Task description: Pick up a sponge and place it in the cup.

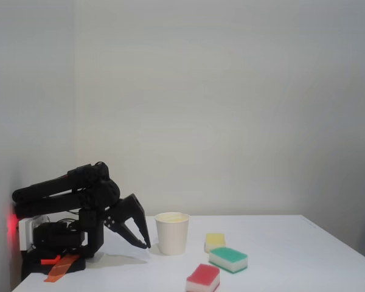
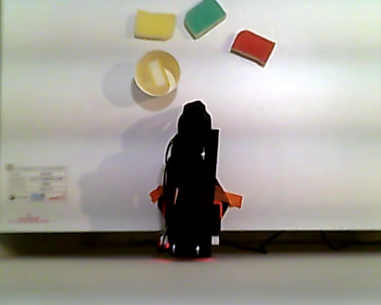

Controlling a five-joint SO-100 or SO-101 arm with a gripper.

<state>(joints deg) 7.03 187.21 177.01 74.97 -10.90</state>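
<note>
Low over the table [image 1: 292,261], the end effector [image 1: 147,244] hangs with its tips pointing down, just left of the cup [image 1: 171,233] in the fixed view; its black fingers [image 1: 132,222] look slightly spread with nothing between them, though the dark shapes make this hard to be sure of. From the top-down view the arm [image 2: 193,178] appears as one black mass, its tip near the cup [image 2: 157,73] but apart from it.

One white paper cup stands upright. No sponge lies inside it; its yellowish inside shows light reflections from above, and in the fixed view a yellowish edge at the rim.

Three sponges lie on the table beyond the cup. A yellow sponge [image 2: 155,25] sits just past the cup, a green-topped sponge [image 2: 205,18] to its right, close beside it, and a red-topped sponge [image 2: 253,47] further right, apart from the others. In the fixed view these lie right of the cup, the red-topped one [image 1: 203,278] nearest the camera.

A small printed label [image 2: 37,192] lies at the table's left near corner in the top-down view, and orange tape [image 1: 62,266] marks the arm's base. The right half of the table is mostly bare white surface. The sponges sit well short of the table's far edge.
</note>
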